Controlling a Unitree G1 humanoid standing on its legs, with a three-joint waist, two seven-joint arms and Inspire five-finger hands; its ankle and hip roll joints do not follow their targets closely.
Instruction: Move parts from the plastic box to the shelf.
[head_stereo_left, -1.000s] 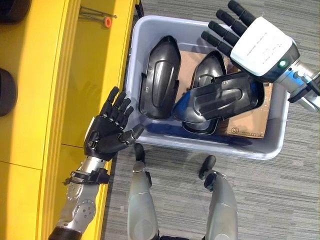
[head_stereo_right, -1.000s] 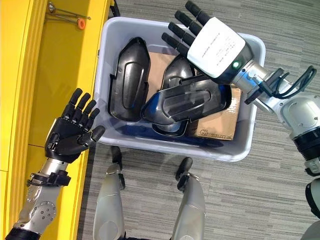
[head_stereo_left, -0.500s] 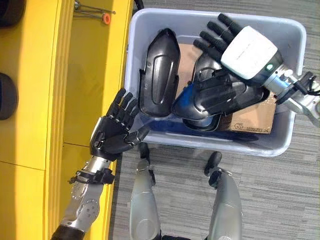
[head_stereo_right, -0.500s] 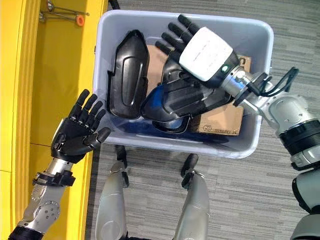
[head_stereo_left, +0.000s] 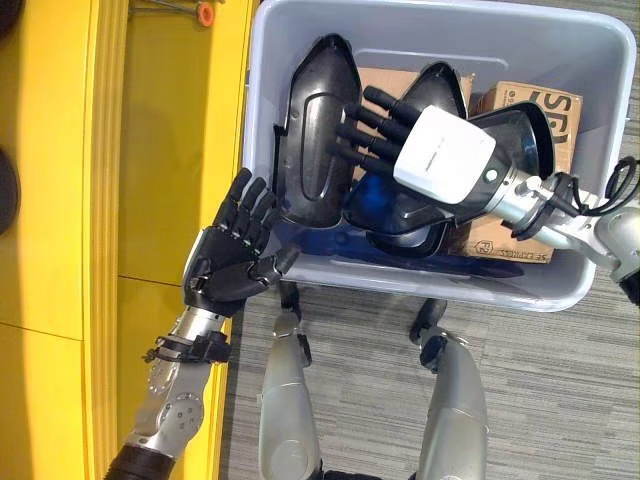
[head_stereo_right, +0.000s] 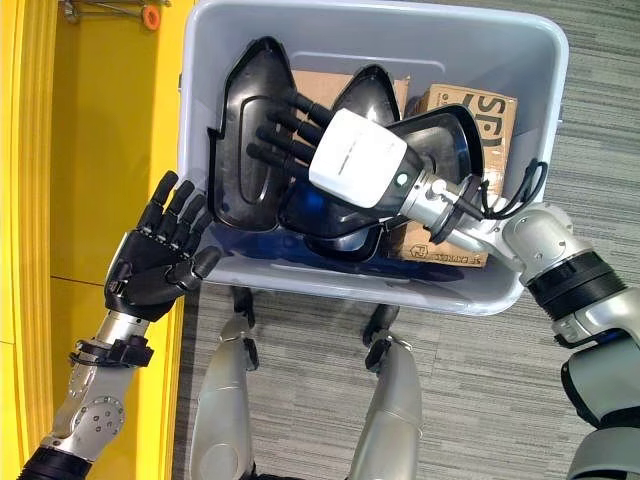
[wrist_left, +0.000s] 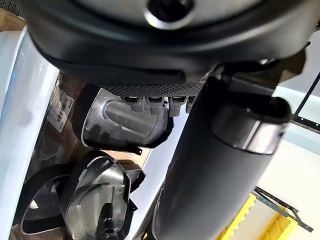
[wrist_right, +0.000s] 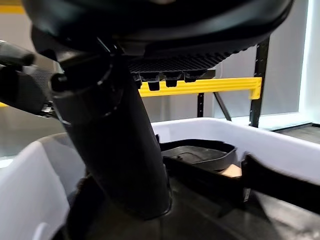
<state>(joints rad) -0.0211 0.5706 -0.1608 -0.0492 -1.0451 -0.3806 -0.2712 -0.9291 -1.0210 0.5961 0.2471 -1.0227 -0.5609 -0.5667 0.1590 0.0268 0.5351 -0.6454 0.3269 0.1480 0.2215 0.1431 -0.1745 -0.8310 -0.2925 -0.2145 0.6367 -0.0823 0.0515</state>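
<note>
1. Where the head views look down, a pale grey plastic box (head_stereo_left: 262, 120) is seen on grey carpet (head_stereo_left: 560, 400), just beside a yellow shelf (head_stereo_left: 160, 150) on the robot's left.
2. Several black moulded parts are held in the box: one long part (head_stereo_left: 310, 170) is leaned along the box wall nearest the shelf, and a second part (head_stereo_left: 520, 135) is laid across the middle, over further dark parts stacked beneath it.
3. Brown cardboard boxes (head_stereo_left: 530, 100) are seen under and behind the parts, toward the box's far side.
4. The right hand (head_stereo_left: 425, 150), with its white back cover, is reached down inside the box above the parts. Its fingers (head_stereo_left: 360, 135) are stretched out straight and spread apart, pointed toward the leaning part, with the tips seen over that part's edge; whether contact is made cannot be told. Nothing is clasped by it.
5. The left hand (head_stereo_left: 228, 265) is held outside the box, close against the near corner of its shelf-side wall, palm turned upward. Its fingers are relaxed and slightly fanned, the thumb is pointed toward the box wall, and nothing is held in it.
6. On the shelf's far end, thin metal rods with an orange tip (head_stereo_left: 205, 13) are seen.
</note>
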